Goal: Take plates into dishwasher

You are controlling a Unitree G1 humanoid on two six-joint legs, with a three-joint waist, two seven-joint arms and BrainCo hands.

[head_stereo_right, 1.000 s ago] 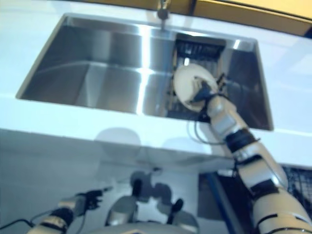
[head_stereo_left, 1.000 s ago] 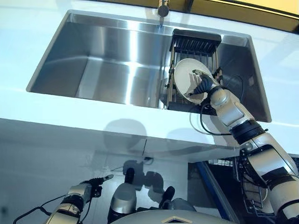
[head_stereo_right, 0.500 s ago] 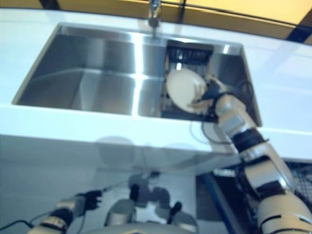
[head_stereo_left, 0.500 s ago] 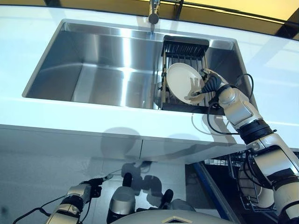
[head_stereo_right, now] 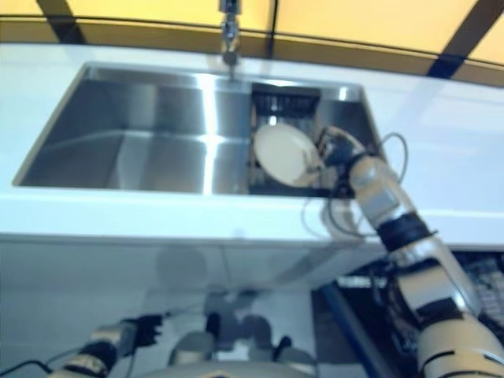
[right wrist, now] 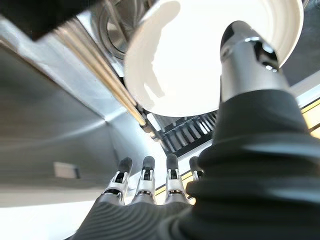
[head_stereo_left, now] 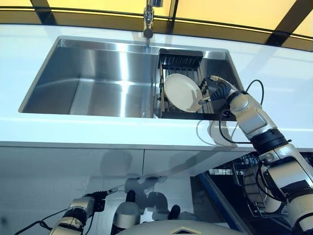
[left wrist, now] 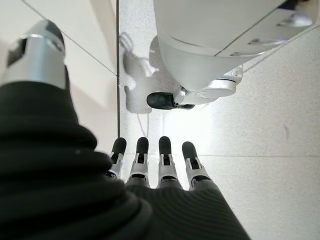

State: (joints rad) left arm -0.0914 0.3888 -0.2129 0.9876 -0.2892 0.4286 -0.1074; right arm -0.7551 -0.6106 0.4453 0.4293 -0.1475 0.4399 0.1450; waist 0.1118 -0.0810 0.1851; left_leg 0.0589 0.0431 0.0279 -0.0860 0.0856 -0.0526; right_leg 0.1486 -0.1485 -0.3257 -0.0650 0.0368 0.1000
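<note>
the white counter (head_stereo_left: 73,129) is the biggest thing before me, and it runs around a wide steel sink (head_stereo_left: 88,81). the left part of the sink basin is bare metal. a faucet (head_stereo_left: 148,19) stands at the far rim, near the middle.

in the right end of the sink sits a dark dish rack (head_stereo_left: 181,73) with thin bars. below the counter on my right side, a wire basket (head_stereo_left: 254,191) of the dishwasher shows, low and near my right arm.

the white plate (head_stereo_left: 182,92) lies in the rack, its face turned up. it is not in the dishwasher; it is in the rack in the sink.

my right hand (head_stereo_left: 217,89) is at the right edge of this plate. in the right wrist view my thumb (right wrist: 245,55) is over the plate (right wrist: 200,60), while my fingers (right wrist: 145,175) stand straight in a row and apart from it, with the rack bars (right wrist: 100,65) past them. so the hand is not closed around the plate, only open near it.

my left hand (head_stereo_left: 83,204) hangs low under the counter, well apart from the sink. its fingers (left wrist: 165,160) are straight and relaxed over the pale floor (left wrist: 270,150), and they hold nothing.
</note>
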